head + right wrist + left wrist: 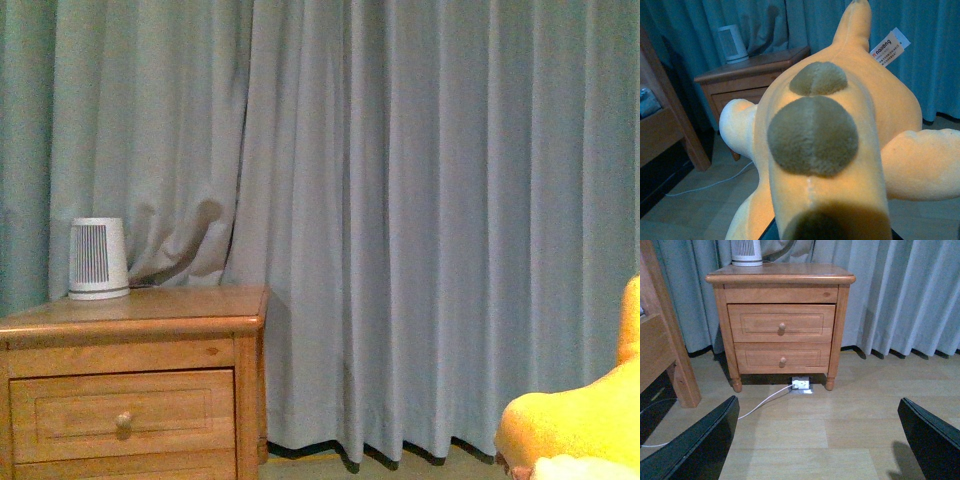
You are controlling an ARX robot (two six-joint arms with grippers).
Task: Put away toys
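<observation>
The plush animal (812, 135) is found raised off the floor (865, 390), low at the right of the scene, pressed close against the right pincer (832, 231), which is closed on its body. The left pincer (817, 402) is spread wide, empty, near the nightstand (780, 325).

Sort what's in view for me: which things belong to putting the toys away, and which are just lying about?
Job in hand:
- orange-yellow plush toy, close up against the right wrist camera

Just lying about:
- wooden nightstand
- white ribbed appliance on top of it
- white cable on the floor
- grey curtain
</observation>
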